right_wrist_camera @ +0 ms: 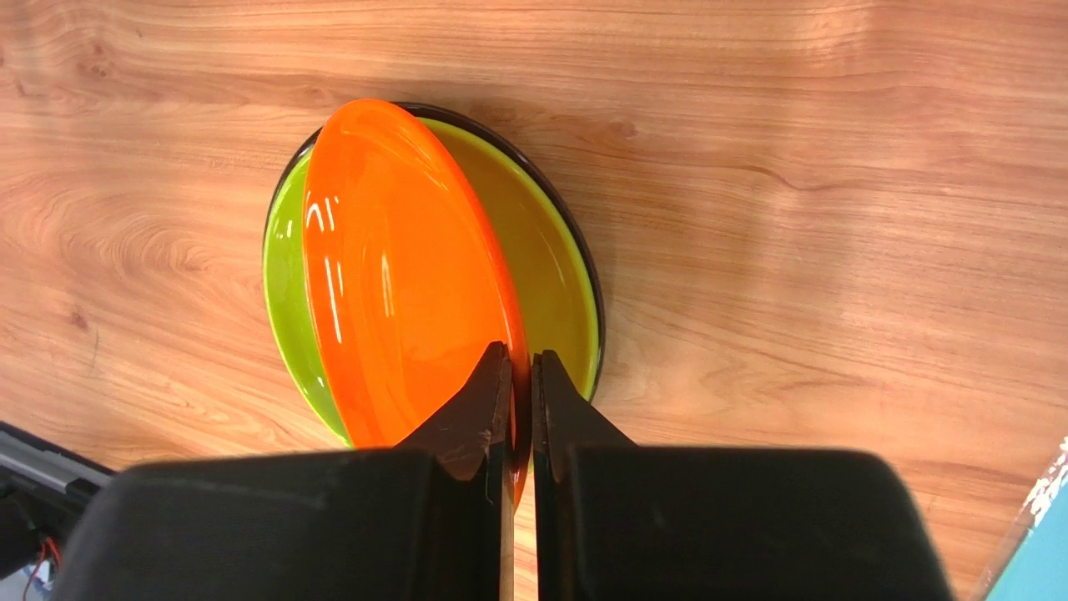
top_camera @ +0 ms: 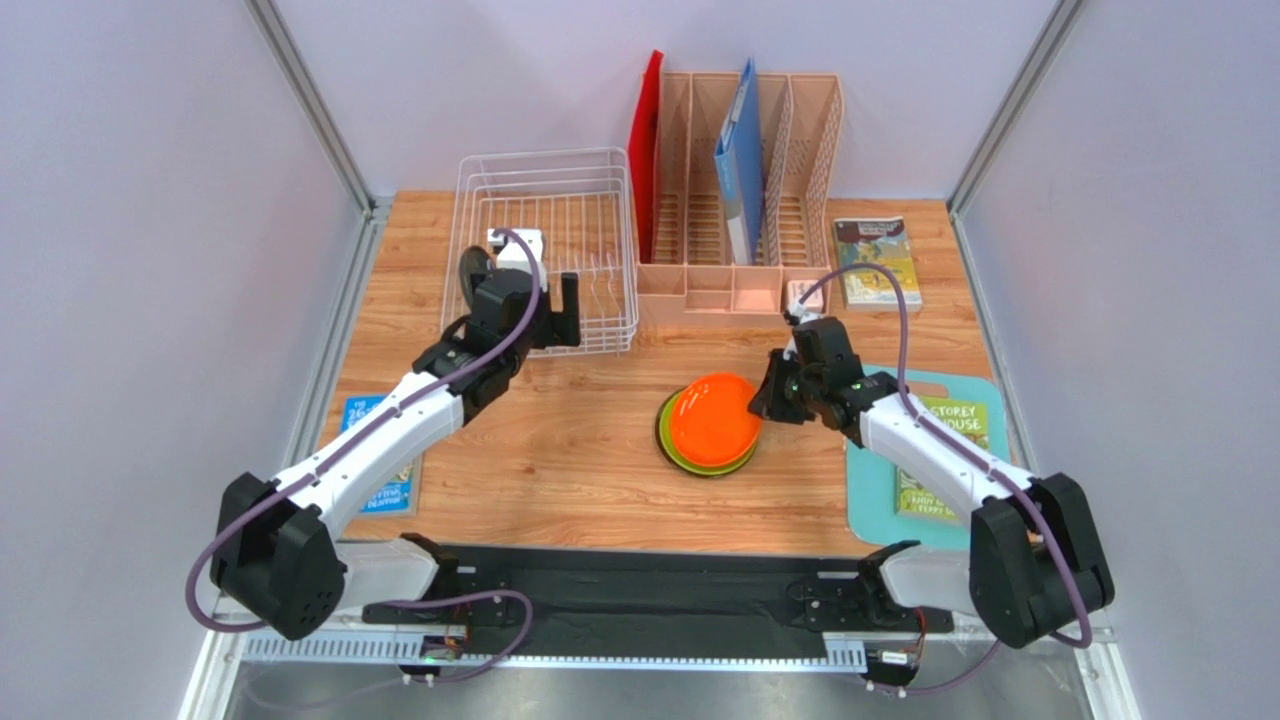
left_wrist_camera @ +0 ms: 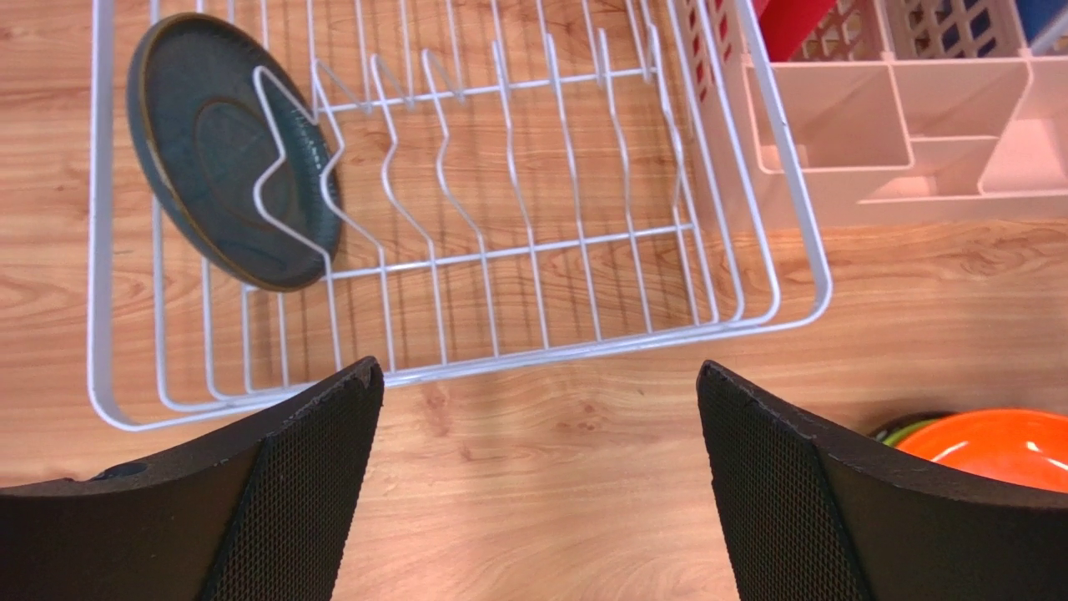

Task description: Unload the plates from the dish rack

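The right claw (right_wrist_camera: 520, 363) is clenched on the near rim of the orange plate (right_wrist_camera: 401, 276), and the plate hangs tilted, one edge down on the stack and the gripped edge raised. Beneath it lies the lime green plate (right_wrist_camera: 286, 301), flat on the bench (right_wrist_camera: 815, 188), and a thin dark rim (right_wrist_camera: 598, 307) peeks out from under that, most likely a third plate at the bottom, though its colour is too hidden to call. So that looks like two plates down and the orange one a release away from joining them.

Over at the dish rack (top_camera: 609, 240), the left claw (left_wrist_camera: 539, 388) is released, spread wide and holding nothing, poised above bare bench just short of the rack's near wall. Inside, one plate is left: the dark teal-grey plate (left_wrist_camera: 213, 138), leaning against a divider at the far-left end in the wrist view. That is the last item to lift out.
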